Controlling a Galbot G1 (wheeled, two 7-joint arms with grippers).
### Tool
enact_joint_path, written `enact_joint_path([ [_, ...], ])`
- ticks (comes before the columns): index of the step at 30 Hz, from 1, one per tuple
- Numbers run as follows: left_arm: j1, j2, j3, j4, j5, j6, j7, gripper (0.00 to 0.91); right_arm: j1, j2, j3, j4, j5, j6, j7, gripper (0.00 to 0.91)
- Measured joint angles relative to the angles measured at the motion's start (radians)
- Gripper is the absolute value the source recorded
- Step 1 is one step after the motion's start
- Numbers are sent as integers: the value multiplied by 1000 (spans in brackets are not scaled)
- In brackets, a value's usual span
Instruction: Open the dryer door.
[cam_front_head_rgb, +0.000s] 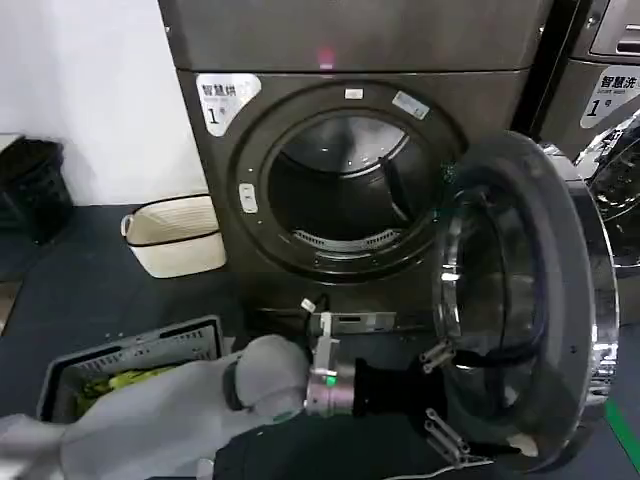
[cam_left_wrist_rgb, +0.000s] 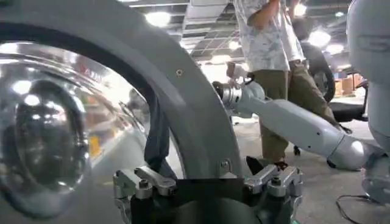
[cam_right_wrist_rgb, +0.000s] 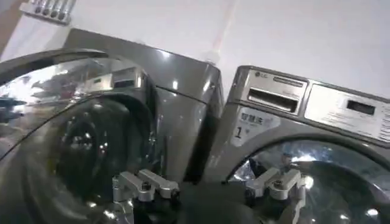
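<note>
Jaws of your left gripper stand spread wide, fingers on either side of the lower edge of the dryer door without visibly pinching it (the left wrist view shows the grey inner rim passing between the two fingers). Your right gripper also has its jaws parted and holds nothing; it sits in front of the two machines, facing the open door's glass and the second machine.

That door hangs swung well out on its right-hand hinge, leaving the drum opening fully exposed, but by my reading the door is still being pushed wider.

Watch the withdrawal. If you pull the left arm back at an angle, a finger could catch the rim and drag the door toward shut. Pushing further risks swinging the chrome ring into the second machine just beside it. Mind the laundry basket on the floor below your left arm too.
</note>
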Motion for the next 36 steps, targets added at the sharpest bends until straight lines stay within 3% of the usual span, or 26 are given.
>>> enact_joint_path([
  [12, -71, -63, 60, 41, -22, -32, -23, 907, -2, -13, 34, -32, 0, -7, 32, 907],
  [29, -194, -172, 183, 110, -45, -64, -42, 907, -57, -20, 142, -83, -60, -11, 98, 907],
  [36, -230, -232, 213, 159, -52, -70, -48, 907, -81, -54, 225, -145, -64, -29, 226, 907],
])
